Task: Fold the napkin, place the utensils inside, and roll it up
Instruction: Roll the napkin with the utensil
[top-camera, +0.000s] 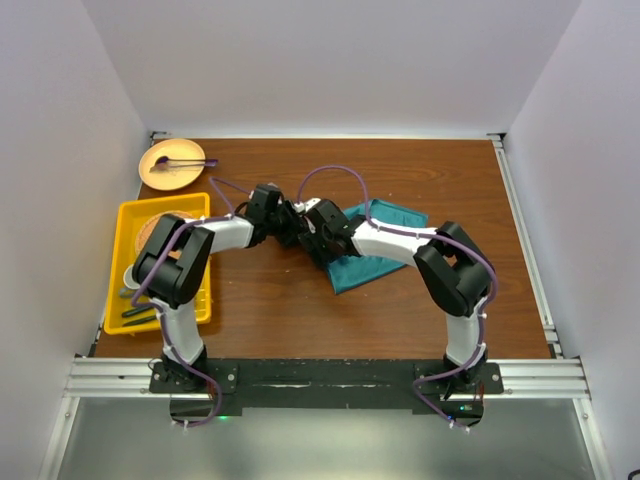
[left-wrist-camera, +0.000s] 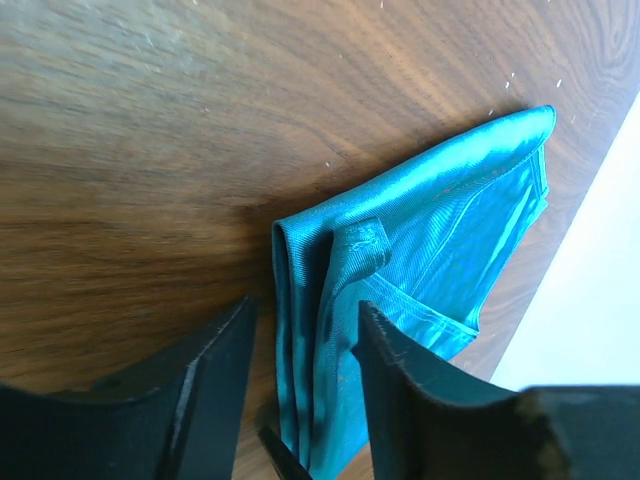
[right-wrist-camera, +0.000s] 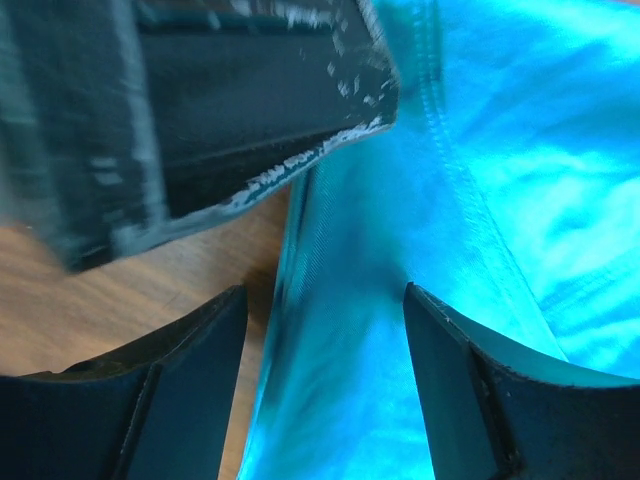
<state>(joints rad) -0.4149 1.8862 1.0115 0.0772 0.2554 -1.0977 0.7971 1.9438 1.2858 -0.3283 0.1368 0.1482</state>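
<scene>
Where the two arms meet over the middle of the tabletop (top-camera: 300, 320), the left end effector (left-wrist-camera: 305, 305) points down with its two dark fingers standing apart and nothing held. The folded edge of the napkin (left-wrist-camera: 430, 230) runs up through the gap between them. The cloth spreads away beyond and to the right of the right-hand finger, and a small tuck of fabric sits just past the fingertips.

Facing it and just beside it, the right end effector (right-wrist-camera: 325, 295) is likewise spread and grips nothing. A ridge of the teal cloth lies between its fingers, bare wood shows next to its left finger, and its right finger sits over the cloth. A blurred dark finger (right-wrist-camera: 250, 90) of the other arm fills the space just ahead of it.

From above, the left wrist bends back to a white forearm that runs leftward to a raised elbow over a yellow tray (top-camera: 128, 225), then drops to its base at the near edge. The right forearm stretches rightward across the napkin to a raised elbow and down to its base. Well beyond the left elbow sits a round plate (top-camera: 172, 163).
</scene>
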